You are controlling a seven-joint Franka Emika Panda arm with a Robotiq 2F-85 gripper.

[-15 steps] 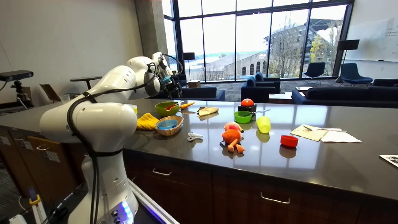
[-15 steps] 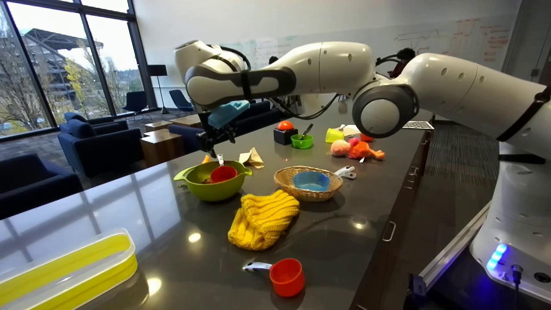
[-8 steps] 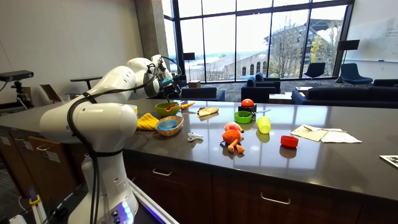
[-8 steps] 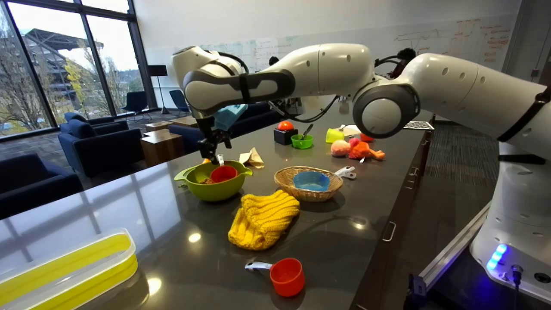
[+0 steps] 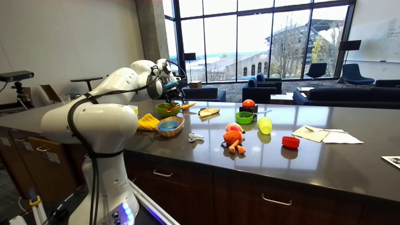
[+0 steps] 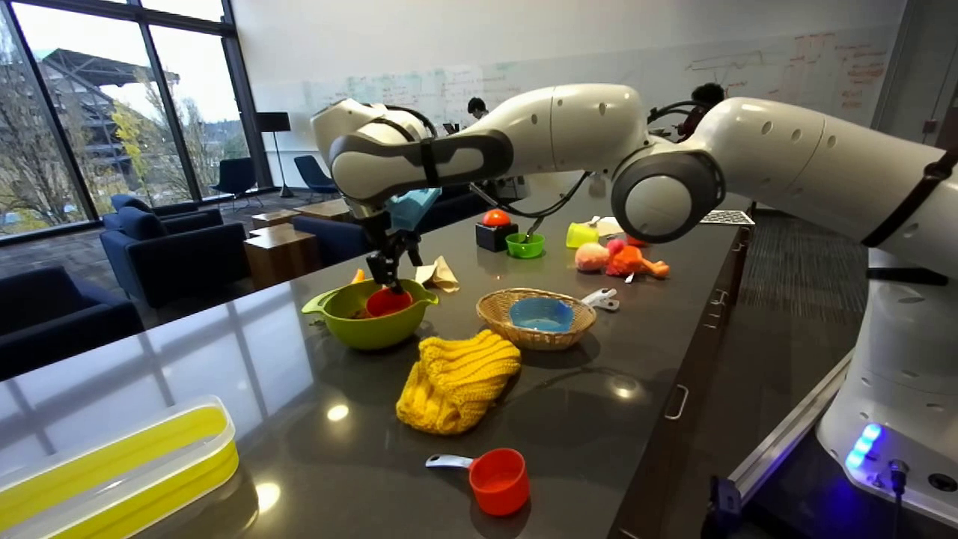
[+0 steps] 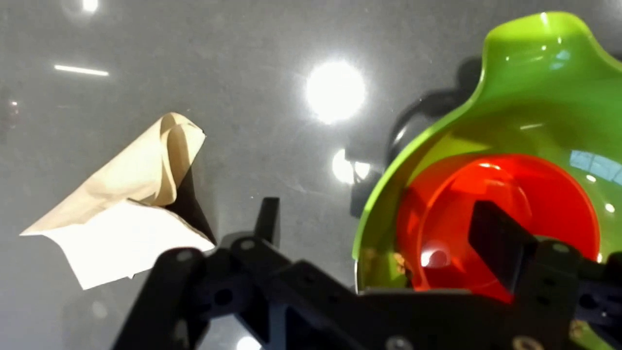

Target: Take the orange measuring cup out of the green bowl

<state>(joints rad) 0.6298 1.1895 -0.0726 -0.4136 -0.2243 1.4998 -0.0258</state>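
The orange measuring cup, red-orange in colour, rests inside the green bowl [image 6: 370, 335], and its cup body [image 6: 385, 303] leans against the bowl's wall. My gripper [image 6: 402, 271] hangs low over the bowl's rim with its jaws wide apart. From the wrist view, the gripper [image 7: 381, 224] straddles that rim: one fingertip [image 7: 493, 228] stands over the orange cup [image 7: 559, 204], and the opposite one lies over the counter outside the green bowl [image 7: 529, 92]. Nothing is gripped between them. The cup's handle is hidden behind the gripper. Whether a finger touches the cup, I cannot tell.
Close to the bowl are a folded paper [image 6: 438, 275], a wicker basket [image 6: 490, 311] with a blue bowl [image 6: 540, 314], and a yellow knit cloth [image 6: 456, 382]. Another red-orange cup [image 6: 500, 483] stands on the counter. A carrot [image 5: 188, 106] lies beside the bowl.
My gripper has come down toward the bowl and shifted over the cup's handle, which showed earlier in an exterior view. The jaws have stayed open, and the cup and bowl have not moved.
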